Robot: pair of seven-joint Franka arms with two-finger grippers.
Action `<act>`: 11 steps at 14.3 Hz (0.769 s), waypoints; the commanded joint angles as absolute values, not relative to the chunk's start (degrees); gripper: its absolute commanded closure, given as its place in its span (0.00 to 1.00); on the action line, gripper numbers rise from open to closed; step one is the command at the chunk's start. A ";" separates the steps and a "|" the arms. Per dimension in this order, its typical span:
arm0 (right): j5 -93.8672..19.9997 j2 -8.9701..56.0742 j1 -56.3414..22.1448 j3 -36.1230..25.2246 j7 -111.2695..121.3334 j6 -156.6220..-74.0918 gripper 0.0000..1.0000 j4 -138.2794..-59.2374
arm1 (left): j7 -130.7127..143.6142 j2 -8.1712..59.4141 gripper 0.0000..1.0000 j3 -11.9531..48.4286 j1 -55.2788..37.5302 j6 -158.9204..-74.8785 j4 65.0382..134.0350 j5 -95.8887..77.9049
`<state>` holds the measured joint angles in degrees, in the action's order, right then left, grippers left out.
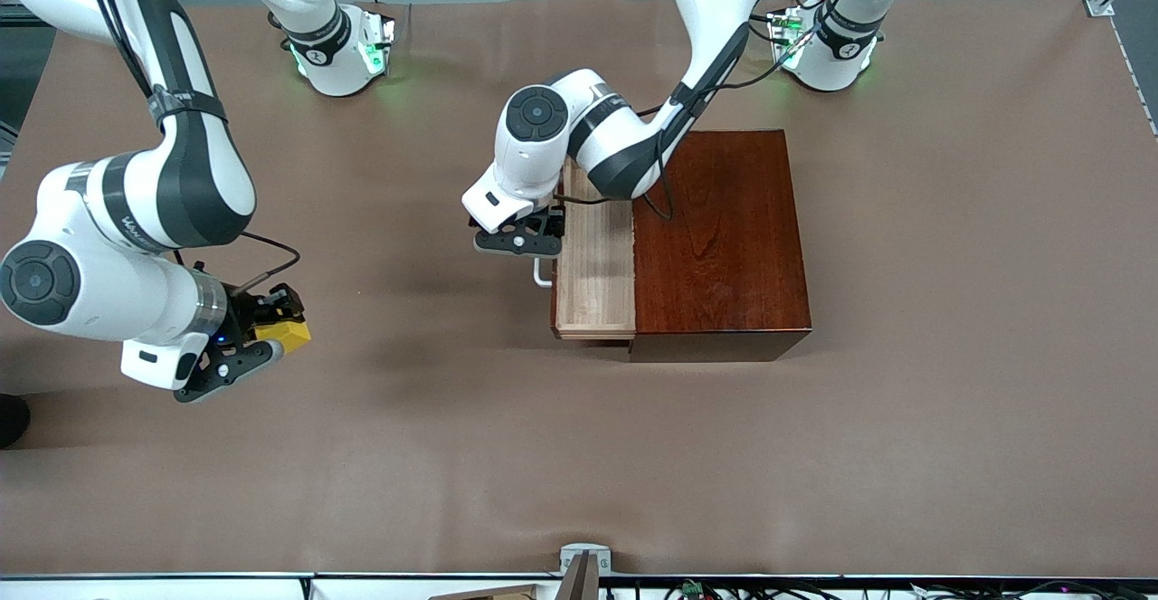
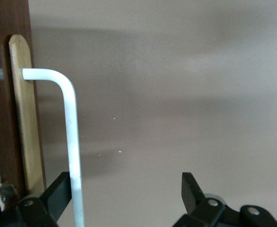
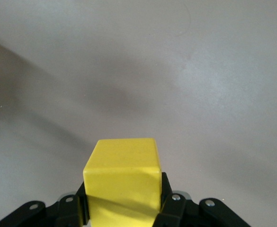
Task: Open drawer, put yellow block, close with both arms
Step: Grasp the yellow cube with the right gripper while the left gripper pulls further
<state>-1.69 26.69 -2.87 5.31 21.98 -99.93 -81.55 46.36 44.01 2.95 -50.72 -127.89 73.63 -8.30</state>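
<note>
The dark reddish-brown box (image 1: 724, 238) stands mid-table with its pale wood drawer (image 1: 595, 265) pulled partly out toward the right arm's end. My left gripper (image 1: 520, 242) is open at the drawer's white bar handle (image 1: 541, 274). In the left wrist view the handle (image 2: 72, 142) runs just inside one finger (image 2: 58, 191) of my left gripper (image 2: 124, 184), with the second finger well apart. My right gripper (image 1: 276, 339) is shut on the yellow block (image 1: 286, 335) over the table toward the right arm's end. The block (image 3: 124, 175) fills the space between the fingers of my right gripper (image 3: 123, 198).
Brown table cover (image 1: 579, 455) lies between the block and the drawer. The arms' green-lit bases (image 1: 348, 52) stand at the table edge farthest from the front camera. The drawer's inside shows nothing in it.
</note>
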 commanded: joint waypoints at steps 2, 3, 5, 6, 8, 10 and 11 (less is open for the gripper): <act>-2.81 25.58 -2.55 5.80 23.91 -99.05 1.00 -81.74 | 47.72 47.11 0.00 5.80 -52.03 -135.00 70.05 -13.62; -2.81 25.58 -2.55 5.80 24.17 -99.14 1.00 -81.74 | 47.72 47.02 0.00 5.89 -51.94 -135.09 70.05 -13.62; -2.81 25.58 -2.55 5.80 25.65 -99.14 1.00 -81.74 | 47.90 46.76 0.00 5.71 -51.94 -135.09 70.14 -13.62; -2.81 25.58 -2.55 5.71 26.53 -99.14 1.00 -81.74 | 48.16 46.76 0.00 5.45 -52.03 -134.65 70.14 -13.54; -2.81 25.58 -2.55 5.80 26.81 -99.14 1.00 -81.74 | 48.43 46.32 0.00 5.71 -51.86 -132.82 70.14 -13.54; -2.81 25.58 -2.64 5.80 26.89 -99.14 1.00 -81.74 | 50.61 45.53 0.00 5.71 -51.68 -132.45 70.05 -13.62; -2.81 25.58 -2.64 5.80 27.24 -99.14 1.00 -81.74 | 50.80 45.44 0.00 5.71 -51.68 -132.36 70.05 -13.62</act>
<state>-1.91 26.58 -2.87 5.56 26.00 -99.86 -81.55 47.23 44.00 3.06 -50.61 -128.57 73.43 -9.12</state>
